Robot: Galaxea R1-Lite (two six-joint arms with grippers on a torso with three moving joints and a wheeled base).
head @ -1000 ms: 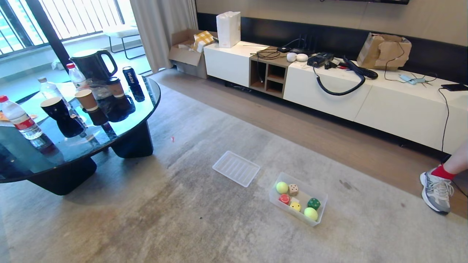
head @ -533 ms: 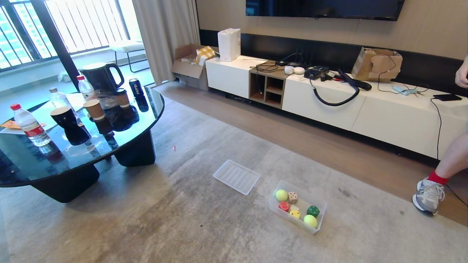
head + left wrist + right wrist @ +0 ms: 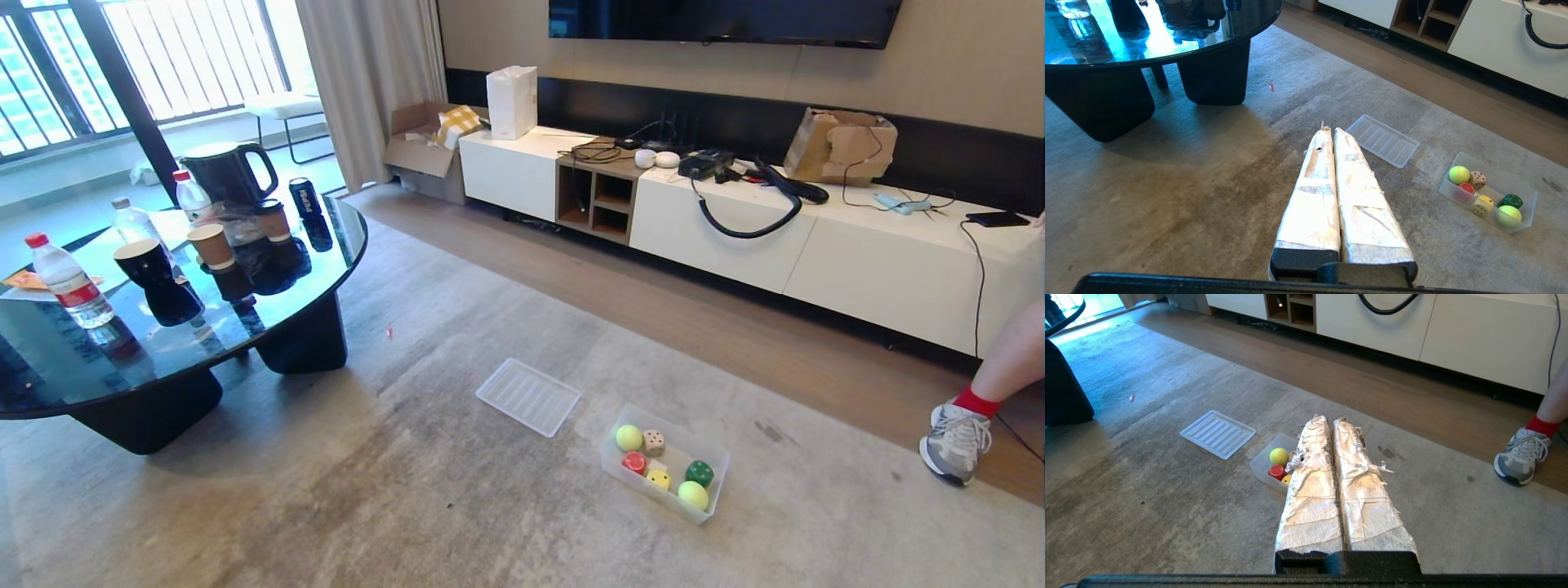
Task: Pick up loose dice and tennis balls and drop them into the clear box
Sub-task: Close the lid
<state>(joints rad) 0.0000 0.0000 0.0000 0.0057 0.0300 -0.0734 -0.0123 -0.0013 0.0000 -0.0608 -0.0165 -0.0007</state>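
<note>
Underfoot, a grey rug covers most of the floor, with a round black glass counter at about nine o'clock in the head view, carrying a kettle, bottles and cups. A long white media cabinet runs along the wall from twelve toward three o'clock. A person's leg and sneaker stand at three o'clock. Near centre, toward five o'clock, the clear box sits on the rug, and a flat ribbed tray lies just beside it at its ten o'clock. Inside the box lie two tennis balls at opposite ends, with the dice, beige, red, yellow and dark green, between them. Neither arm shows in the head view. The left end effector hangs above bare rug, its wrapped fingers pressed together on nothing; the right end effector does likewise, short of the box.
</note>
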